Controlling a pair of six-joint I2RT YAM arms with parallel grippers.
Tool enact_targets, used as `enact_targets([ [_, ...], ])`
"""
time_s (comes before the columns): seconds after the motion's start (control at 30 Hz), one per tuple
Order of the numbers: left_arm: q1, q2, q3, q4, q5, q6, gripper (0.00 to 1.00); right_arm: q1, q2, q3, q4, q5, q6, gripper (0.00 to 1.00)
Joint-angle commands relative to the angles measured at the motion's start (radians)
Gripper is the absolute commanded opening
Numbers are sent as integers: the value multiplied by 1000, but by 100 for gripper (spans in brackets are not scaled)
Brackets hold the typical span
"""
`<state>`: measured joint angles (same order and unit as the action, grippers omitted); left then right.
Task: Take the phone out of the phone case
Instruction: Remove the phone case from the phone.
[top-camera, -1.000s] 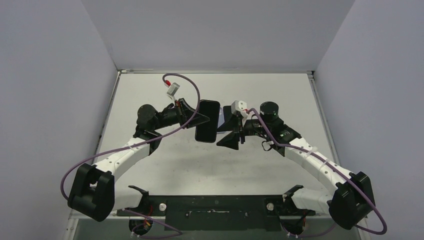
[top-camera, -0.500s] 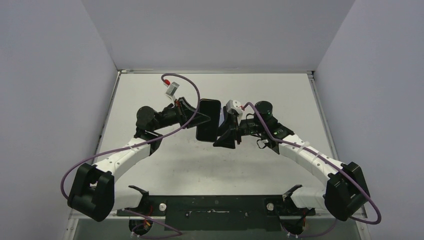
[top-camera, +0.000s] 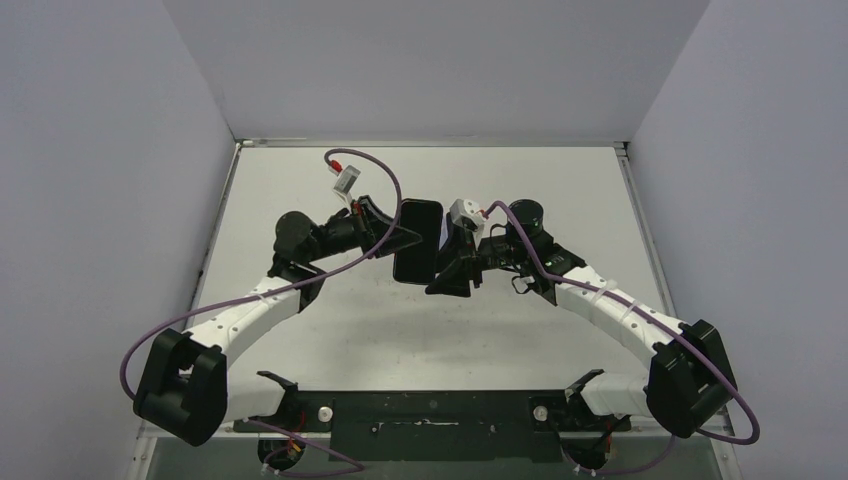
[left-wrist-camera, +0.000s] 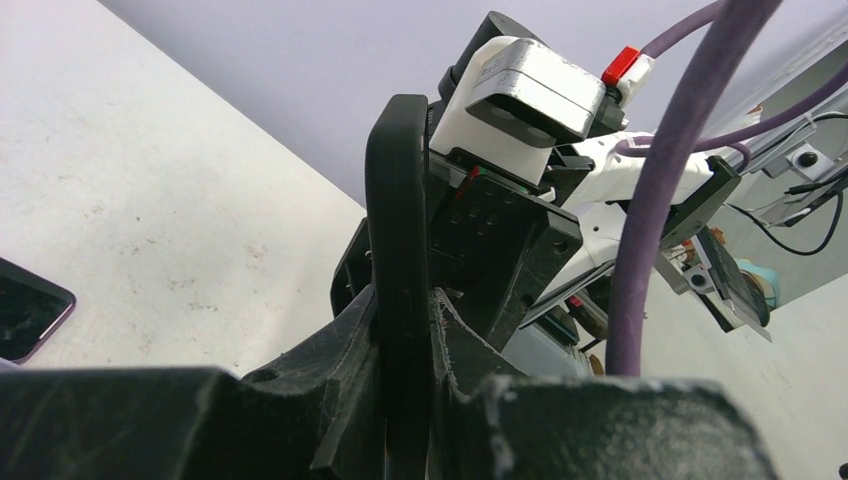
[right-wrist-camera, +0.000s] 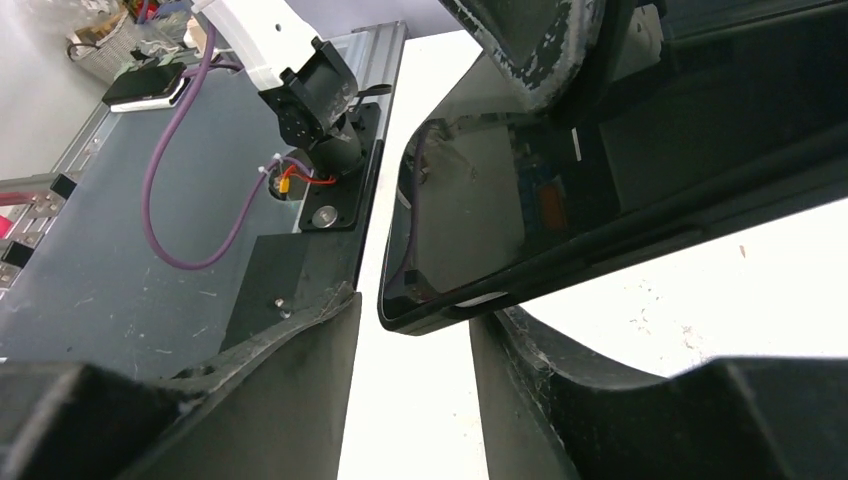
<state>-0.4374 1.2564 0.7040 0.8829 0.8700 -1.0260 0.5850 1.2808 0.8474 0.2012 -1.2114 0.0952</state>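
The phone in its black phone case (top-camera: 417, 242) hangs above the middle of the table, with my left gripper (top-camera: 398, 238) shut on its left long edge. In the left wrist view the case's rim (left-wrist-camera: 395, 200) runs upright between the pinched jaws of that gripper (left-wrist-camera: 405, 335). My right gripper (top-camera: 438, 258) reaches in from the right. In the right wrist view the phone's glossy screen (right-wrist-camera: 470, 210) and the case's rim (right-wrist-camera: 600, 250) show, with one corner lying between the open jaws of the right gripper (right-wrist-camera: 415, 312). A gap remains on the left-hand finger's side.
A dark flat slab with a purple edge (left-wrist-camera: 25, 310) lies on the white table (top-camera: 330, 330) under the right gripper. Purple cables (top-camera: 375, 165) loop off both wrists. Grey walls close the table in at the left, back and right.
My right arm has moved slightly left, its jaws straddling the phone's corner, and those jaws have narrowed. The left gripper and the phone have stayed put.
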Motion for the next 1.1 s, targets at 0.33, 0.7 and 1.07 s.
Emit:
enact_targets([
  [0.33,-6,-63,20,-30,-38,0,0,8,-20,43,27,-30,-101,12],
  [0.7,-7,-12,21,-49,-21,-208,0,36,-9,129,-144,96,-373,0],
  [1.07,-15,18,45,-35,43,-262,0,37,9,181,-160,226,-493,0],
])
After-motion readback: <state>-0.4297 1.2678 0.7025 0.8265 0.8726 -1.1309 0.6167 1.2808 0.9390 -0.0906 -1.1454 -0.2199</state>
